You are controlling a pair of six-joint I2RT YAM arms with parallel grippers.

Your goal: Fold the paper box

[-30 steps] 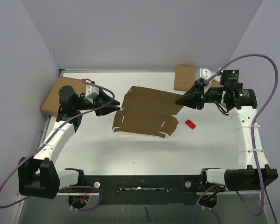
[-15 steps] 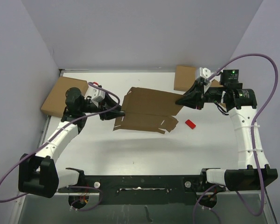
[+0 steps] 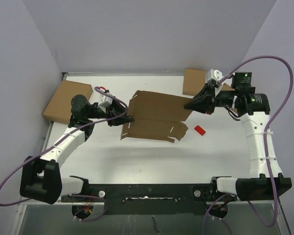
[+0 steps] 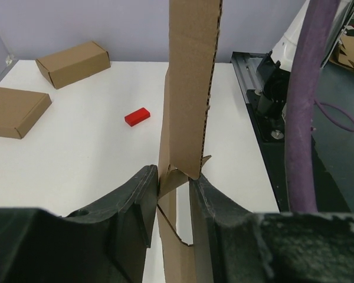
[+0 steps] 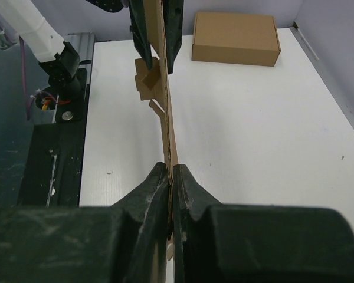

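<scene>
From the top view the paper box [image 3: 154, 117] is just a flat brown cardboard sheet, still unfolded, hanging between my two grippers over the middle of the white table [image 3: 137, 156]. Its long axis runs left to right, with the slits and little tabs along the near edge. My wrist views see it edge-on as a thin strip instead, with the perforated edge showing. My right gripper [image 3: 188, 105] is clamped tight on the right end, fingers together with only the sheet between. My left gripper [image 3: 126, 119] straddles the left edge with its fingers a bit apart and a bent tab wedged in the gap, and I honestly can't tell if it's pinching. Only the left wrist shows both small boxes [image 4: 74, 63] properly, plus the red block [image 4: 137, 117]. The right wrist gets the bigger box [image 5: 236, 38]
</scene>
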